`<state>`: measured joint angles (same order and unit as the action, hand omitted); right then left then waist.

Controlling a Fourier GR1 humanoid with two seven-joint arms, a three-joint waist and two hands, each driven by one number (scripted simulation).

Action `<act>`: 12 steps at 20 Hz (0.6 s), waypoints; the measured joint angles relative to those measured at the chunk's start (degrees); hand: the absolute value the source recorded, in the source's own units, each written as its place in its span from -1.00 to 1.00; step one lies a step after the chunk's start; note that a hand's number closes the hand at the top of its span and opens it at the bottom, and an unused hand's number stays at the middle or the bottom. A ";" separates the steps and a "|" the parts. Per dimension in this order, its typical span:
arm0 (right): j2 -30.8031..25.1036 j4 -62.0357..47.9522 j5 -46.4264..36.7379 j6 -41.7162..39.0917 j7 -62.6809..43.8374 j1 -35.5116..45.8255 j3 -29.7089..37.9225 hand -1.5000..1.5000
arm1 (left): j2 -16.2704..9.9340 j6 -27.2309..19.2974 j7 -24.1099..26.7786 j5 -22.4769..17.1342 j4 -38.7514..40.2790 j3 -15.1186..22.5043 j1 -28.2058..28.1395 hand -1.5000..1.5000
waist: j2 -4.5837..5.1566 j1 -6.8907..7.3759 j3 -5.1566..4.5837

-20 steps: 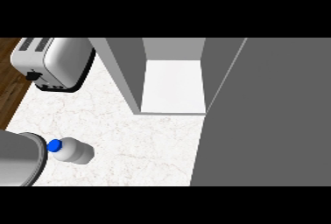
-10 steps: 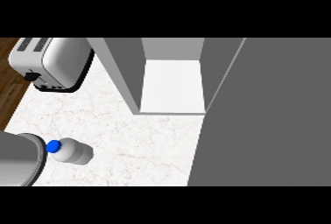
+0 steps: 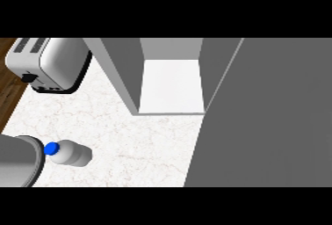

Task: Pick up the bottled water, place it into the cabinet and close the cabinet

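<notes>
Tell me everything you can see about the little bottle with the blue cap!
The bottle is small, stubby and whitish-clear, like plastic, with a round bright blue cap. The cap is on. Seen from above, it leans with its cap toward the left. It sits on the white marbled counter, near the lower left, right beside a grey container; whether they touch is unclear. It is outside the open cabinet, and no hand shows on it.

No forearm, just a grey container, showing as a smooth, rounded cylinder with a thin pale rim curving over its top and a dull sheen shading from light grey at the middle to darker grey toward its sides.
</notes>
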<state>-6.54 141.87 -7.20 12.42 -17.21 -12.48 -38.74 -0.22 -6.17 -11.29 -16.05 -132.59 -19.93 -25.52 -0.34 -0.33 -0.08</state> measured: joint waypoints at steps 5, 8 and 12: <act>-0.72 -0.28 -0.37 1.42 -0.77 2.00 0.20 -1.00 | -0.32 -0.08 4.59 0.40 6.77 -0.22 2.07 -1.00 | 0.13 0.01 0.00; -1.67 -0.36 -0.49 2.12 0.00 1.67 0.11 -1.00 | -0.39 0.84 7.03 0.80 10.92 -0.58 2.86 -1.00 | 0.15 -0.04 0.02; -2.29 -0.11 -0.85 3.17 -1.98 3.43 0.00 -1.00 | -0.06 1.75 10.41 2.35 16.13 0.24 3.91 -1.00 | 0.16 -0.07 0.00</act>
<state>-8.83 141.76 -8.05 15.59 -19.20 -9.05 -38.74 -0.28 -4.42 -0.88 -13.70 -116.46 -19.69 -21.61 -0.17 -0.40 -0.07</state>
